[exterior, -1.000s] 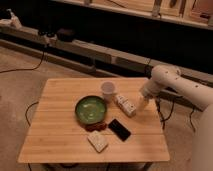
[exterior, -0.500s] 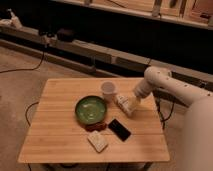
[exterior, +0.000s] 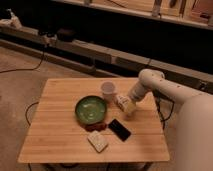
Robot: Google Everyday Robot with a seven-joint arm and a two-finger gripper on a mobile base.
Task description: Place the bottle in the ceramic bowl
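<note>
The ceramic bowl, green inside with a dark rim, sits near the middle of the wooden table. The small whitish bottle lies on the table to the right of the bowl, just below the translucent cup. My gripper reaches in from the right on the white arm and is right at the bottle, over its right end and partly hiding it. The bottle rests on the table, outside the bowl.
A black phone lies in front of the bottle. A flat pale block lies near the front edge. A small dark reddish object sits against the bowl's front. A dark shelf unit runs behind the table.
The arm has swung left, and the gripper has closed in from the bottle's right side onto the bottle. The bottle, bowl and cup have stayed about where they were.
</note>
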